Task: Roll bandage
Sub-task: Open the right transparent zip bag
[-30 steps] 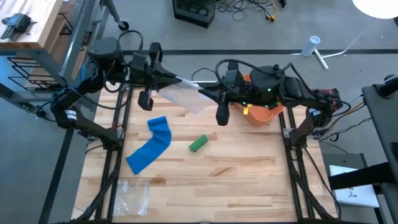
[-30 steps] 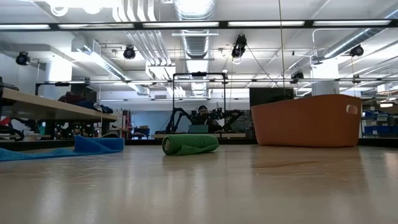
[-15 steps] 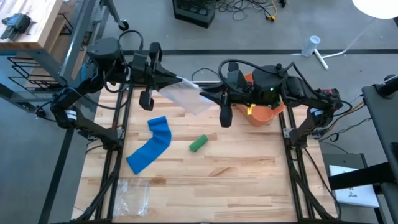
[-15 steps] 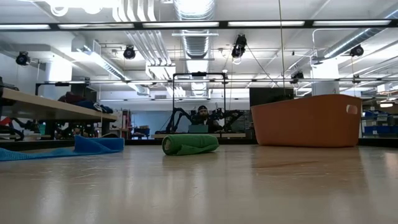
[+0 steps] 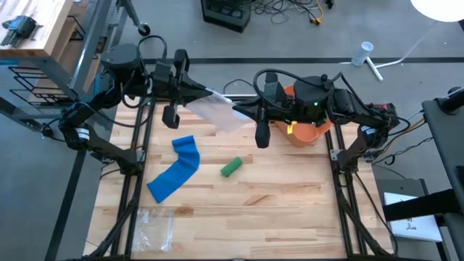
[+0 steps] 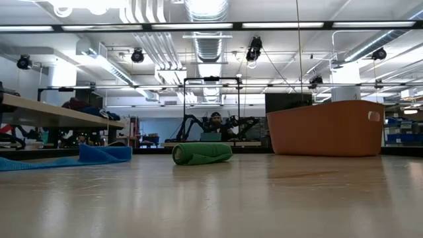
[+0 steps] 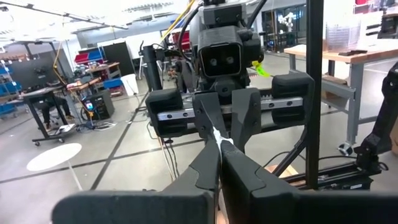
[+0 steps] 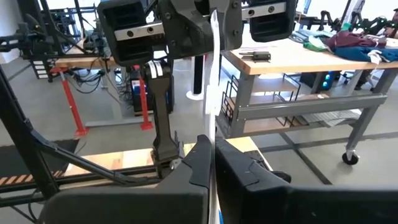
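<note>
Both tools, left tool [image 5: 205, 93] and right tool [image 5: 239, 110], are clamped on a clear bag [image 5: 217, 112] above the bin [image 5: 308, 133]-side table [image 5: 275, 196]; they should release it gently before reaching the blue bandage [image 5: 174, 176] beside the green roll [image 5: 231, 167].

Robotics lab or workshop — open-plan, industrial. Exposed ceiling ducts [image 6: 208, 30] and long strip lights [image 6: 198, 26] overhead; bare grey concrete floor [image 5: 290, 40] with loose cables [image 5: 290, 9]. Wood-topped workbenches [image 8: 298, 59] on steel frames, red storage bins [image 7: 93, 57] on shelving, further robot arms [image 6: 198, 124] mounted on a far bench — a person [image 7: 46, 106] seated at a desk beyond. Butcher-block table [image 5: 275, 203] on a dark metal frame.
</note>
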Tool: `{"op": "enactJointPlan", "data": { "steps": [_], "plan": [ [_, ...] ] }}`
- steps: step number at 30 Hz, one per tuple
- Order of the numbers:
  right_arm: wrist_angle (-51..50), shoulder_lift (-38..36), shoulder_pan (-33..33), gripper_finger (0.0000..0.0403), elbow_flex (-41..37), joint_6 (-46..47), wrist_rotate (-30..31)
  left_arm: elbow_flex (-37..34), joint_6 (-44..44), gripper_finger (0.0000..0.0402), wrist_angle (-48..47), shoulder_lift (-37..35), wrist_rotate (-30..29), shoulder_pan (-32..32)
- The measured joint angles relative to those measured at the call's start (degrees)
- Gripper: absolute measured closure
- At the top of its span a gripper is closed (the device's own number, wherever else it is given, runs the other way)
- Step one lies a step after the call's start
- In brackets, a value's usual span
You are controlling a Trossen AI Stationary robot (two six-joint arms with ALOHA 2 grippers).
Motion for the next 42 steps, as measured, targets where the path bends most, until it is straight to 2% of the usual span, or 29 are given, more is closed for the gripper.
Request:
{"op": "enactJointPlan", "data": {
  "steps": [5, 14, 19, 26, 37, 42],
  "plan": [
    [0.0, 0.0, 0.0, 0.0396, 0.0, -0.3, 0.0, 0.0, -1.0, 0.0375, 0.1, 0.0, 2.4, 0.0],
    [-0.2, 0.0, 0.0, 0.04, -0.1, -2.3, -0.1, 0.0, -2.0, 0.0293, 0.1, 0.7, 3.0, 0.0],
    [-0.7, 0.0, 0.0, 0.04, -0.1, -2.1, 0.0, 0.0, -3.1, 0.0277, 0.2, 1.3, 3.0, 0.0],
    [-0.8, 0.1, 0.0, 0.04, -0.2, -1.7, 0.0, 0.0, -3.3, 0.0303, 1.7, 1.6, 3.0, 0.0],
    [-0.7, 0.1, 0.0, 0.04, -0.2, -1.7, 0.0, 0.0, -1.4, 0.0393, 1.4, 1.6, 3.0, 0.0],
    [0.8, 0.1, 0.0, 0.0396, -0.3, -1.3, 0.0, 0.0, -1.0, 0.0394, 1.7, 1.5, 3.0, 0.0]
  ]
}}
